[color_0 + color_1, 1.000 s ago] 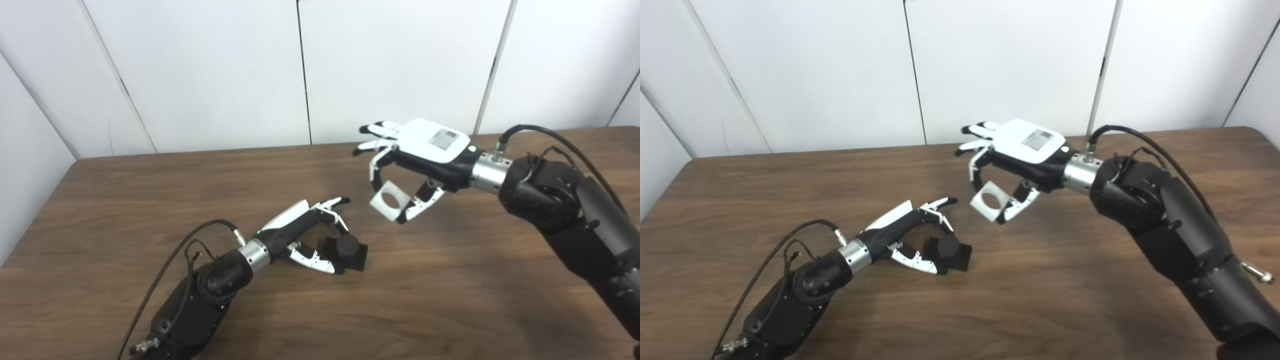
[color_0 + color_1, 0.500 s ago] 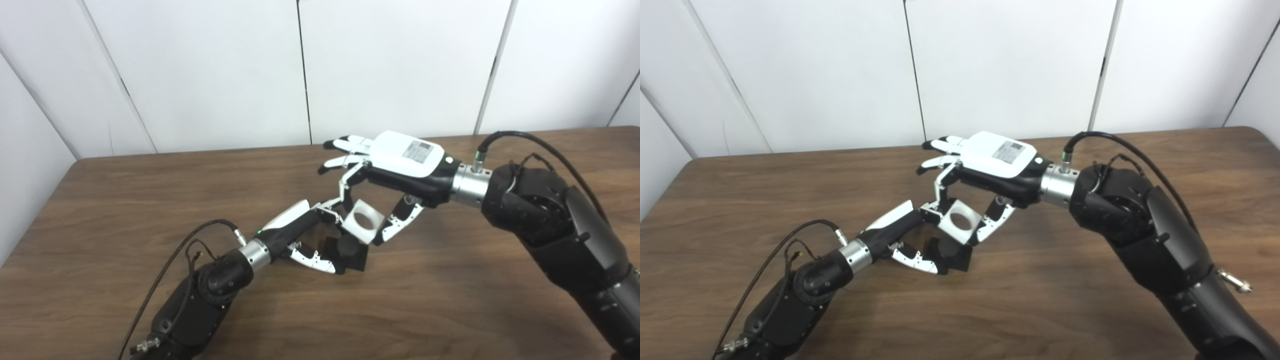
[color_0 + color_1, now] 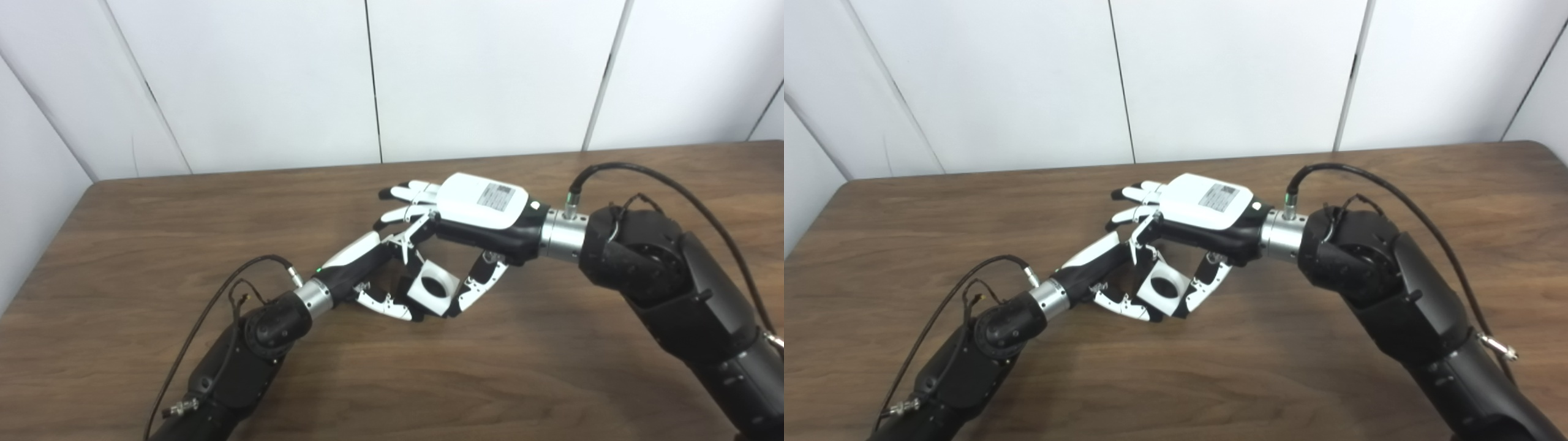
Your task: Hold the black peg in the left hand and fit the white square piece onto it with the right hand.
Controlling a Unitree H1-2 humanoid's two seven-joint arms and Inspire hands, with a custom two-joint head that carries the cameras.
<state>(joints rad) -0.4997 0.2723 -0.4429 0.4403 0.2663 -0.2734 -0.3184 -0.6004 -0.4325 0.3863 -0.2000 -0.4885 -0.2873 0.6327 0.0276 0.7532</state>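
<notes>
The white square piece [image 3: 432,288] with a round hole is pinched between the thumb and a finger of my right hand [image 3: 471,211]. It sits low over the black peg [image 3: 407,286], whose dark top fills the hole; only a sliver of the peg's black base shows at the piece's left edge. My left hand [image 3: 373,275] grips that base from the left, low on the brown table [image 3: 184,202], its fingertips crossing under the right hand's fingers. In the right eye view the white square piece [image 3: 1165,289] looks the same, between both hands.
A black cable [image 3: 245,278] loops above the left wrist, and another cable [image 3: 649,177] arches over the right forearm. White wall panels [image 3: 367,79] stand behind the table's far edge.
My right hand has moved left and down, bringing the white piece from up at the right onto the peg. The left hand kept its hold. The camera tilted slightly.
</notes>
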